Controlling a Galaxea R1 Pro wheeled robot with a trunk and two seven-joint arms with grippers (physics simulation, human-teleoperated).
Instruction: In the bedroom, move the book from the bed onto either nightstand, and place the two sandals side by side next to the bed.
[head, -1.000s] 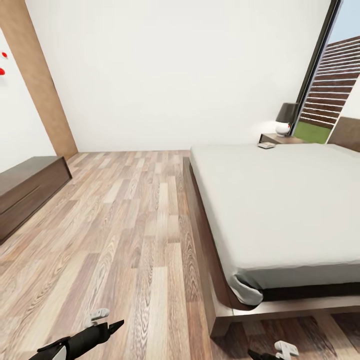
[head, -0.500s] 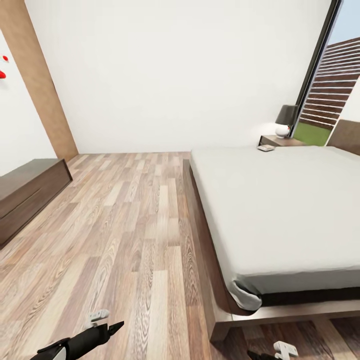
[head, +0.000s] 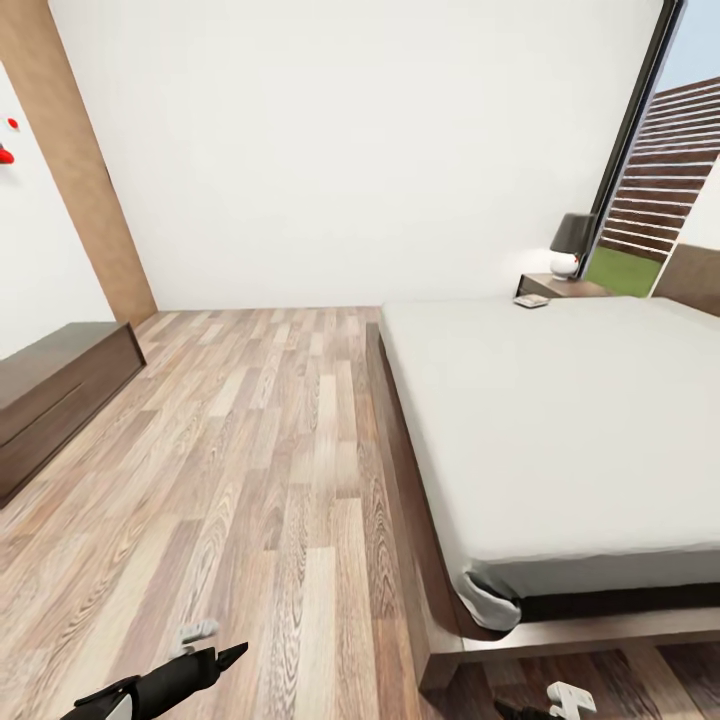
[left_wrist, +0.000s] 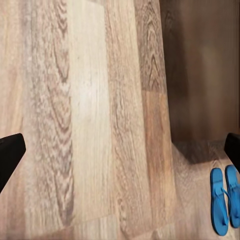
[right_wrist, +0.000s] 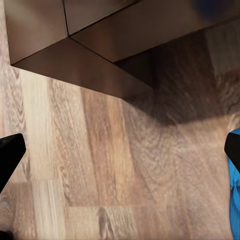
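Book (head: 531, 300) lies in the head view at the far corner of the bed (head: 560, 420), just before the nightstand (head: 560, 286) with its lamp (head: 572, 242), well ahead of both arms and out of reach from here. The mattress between is bare, so nothing seems to bar a short slide onto the nightstand. A low cabinet (head: 55, 385) stands off to the left across open floor (head: 260, 470). The left arm (head: 165, 682) hangs low over the planks; the right one barely shows at the bed's foot.

From the left wrist, the left fingers (left_wrist: 10, 155) stand wide apart, holding nothing, bare planks between them. The sandals (left_wrist: 225, 200) lie side by side just beyond one fingertip, beside the bed's dark frame, seemingly already paired.

From the right wrist, the right fingers (right_wrist: 9, 152) are likewise spread and empty over the floor, with the bed frame's corner (right_wrist: 90, 55) ahead and a sliver of blue beside one fingertip.
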